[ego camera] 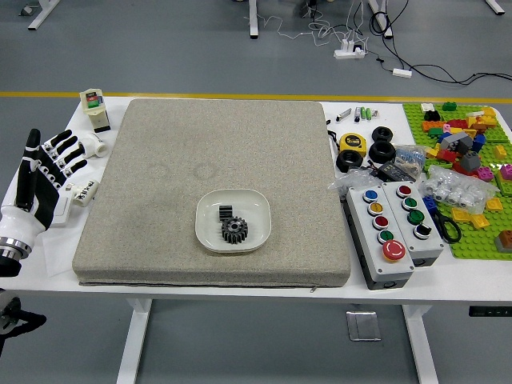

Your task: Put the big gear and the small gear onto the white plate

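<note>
the robot's left hand [50,172], black with white segments, is raised open and empty well to the left of the white plate [204,234], its fingers spread away from the near side and its thumb upright. a white forearm [18,224] with a metallic, ribbed cuff runs back from it and is cut off by the frame. below, a dark mechanical part [18,318] at the frame's edge is hard to make out. whether the hand touches the desk [60,268] cannot be told.

on the plate, a glazed-looking rounded square, sit the toothed, round big gear [234,230] and, just beyond it, the small gear [226,213], seen as a ridged dark block; whether the two touch is unclear. beneath the plate spreads a coarse-woven, grey-beige mat [160,160]. well to the plate's right stand two hard-cased button boxes [380,260], with crinkled clear plastic bags [458,188] beyond them.
</note>
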